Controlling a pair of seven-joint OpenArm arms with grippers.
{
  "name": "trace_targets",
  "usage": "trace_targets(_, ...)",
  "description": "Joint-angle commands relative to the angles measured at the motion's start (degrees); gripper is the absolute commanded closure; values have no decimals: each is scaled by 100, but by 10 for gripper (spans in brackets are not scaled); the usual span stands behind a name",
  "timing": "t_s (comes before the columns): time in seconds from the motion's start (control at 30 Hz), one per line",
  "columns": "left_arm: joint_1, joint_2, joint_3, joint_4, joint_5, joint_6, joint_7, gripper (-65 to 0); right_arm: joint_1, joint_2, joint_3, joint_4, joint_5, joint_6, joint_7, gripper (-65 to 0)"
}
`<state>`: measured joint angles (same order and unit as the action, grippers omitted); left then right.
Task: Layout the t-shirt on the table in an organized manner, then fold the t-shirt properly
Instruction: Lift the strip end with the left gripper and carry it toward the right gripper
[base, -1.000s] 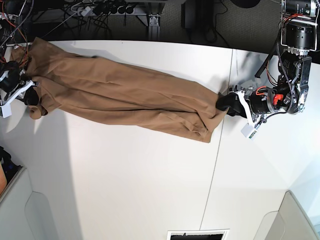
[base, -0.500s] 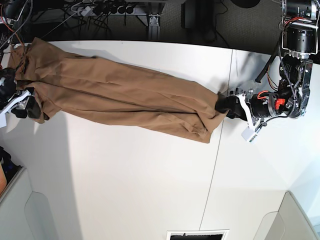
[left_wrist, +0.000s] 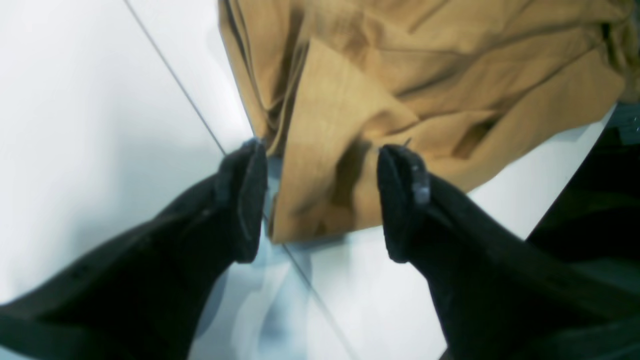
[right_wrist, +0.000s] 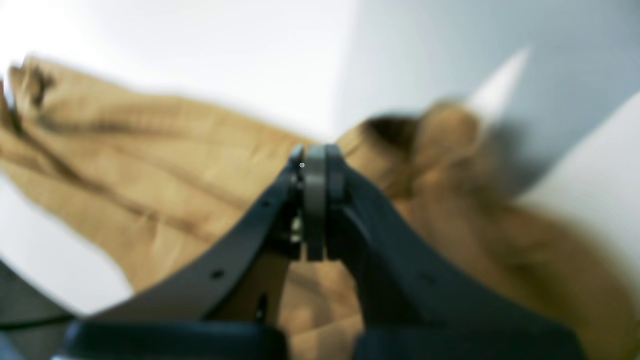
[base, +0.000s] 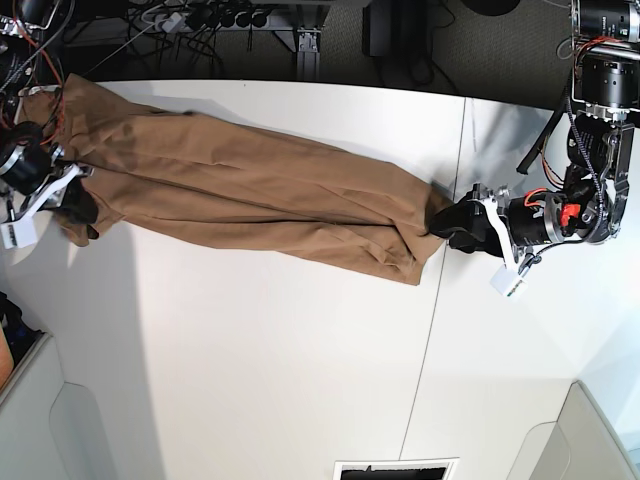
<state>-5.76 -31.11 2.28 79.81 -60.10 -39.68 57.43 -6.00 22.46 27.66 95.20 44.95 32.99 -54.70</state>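
In the base view the right gripper (base: 72, 200) sits at nine o'clock, at the far left end of the t-shirt (base: 250, 190), but too small there to show how its jaws stand; the right wrist view, blurred as it is, settles that: the two dark fingers (right_wrist: 280, 210) are pressed flat together, tip to tip, with tan cloth (right_wrist: 165, 165) spread behind and below them, and whether any fabric is caught between them I cannot tell. The t-shirt lies stretched in a long, narrow, wrinkled band across the table (base: 250, 370), running from ten o'clock down toward three o'clock. At its right end the base view shows the left gripper (base: 452, 222) just beside the bunched hem; the left wrist view adds that its black fingers (left_wrist: 400, 200) stand wide apart, with a folded corner of the shirt (left_wrist: 325, 150) lying on the table between them, held by neither. That view also shows the thin dark seam (left_wrist: 175, 85) of the tabletop (left_wrist: 75, 125) passing under the corner. The table is matte white and broad. Beyond its far edge, at twelve o'clock, lie a dark floor, cables (base: 190, 25) and a metal frame (base: 308, 45).
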Motion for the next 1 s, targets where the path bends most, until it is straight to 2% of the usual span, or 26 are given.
trace_targets(0.0, -142, -11, -48, 98, -90, -32, -125, -392, -55, 48, -31, 81, 87, 42, 87, 0)
trace_targets(0.1, -175, 260, -48, 72, 455, -32, -431, -392, -249, -79, -201, 81, 37, 39, 90, 0)
trace_targets(0.2, -201, 525, -48, -13, 1405, -32, -1165, -392, -341, -197, -225, 79, 2, 39, 103, 0)
trace_targets(0.3, -254, 684, -48, -46, 2015, -32, -1353, -392, -339, -264, -225, 79, -109, 35, 90, 0)
trace_targets(0.53, -308, 881, -20, -223, 2243, -32, -1357, -392, -339, -264, -225, -24, -201, 35, 90, 0)
trace_targets(0.73, -363, 1252, -13, -848, 2568, -32, -1711, -392, -337, -264, -225, -372, -208, 31, 92, 0)
trace_targets(0.97, -424, 1484, 7, -1038, 2566, -32, -1716, -390, -334, -264, -225, -442, -188, 31, 107, 0)
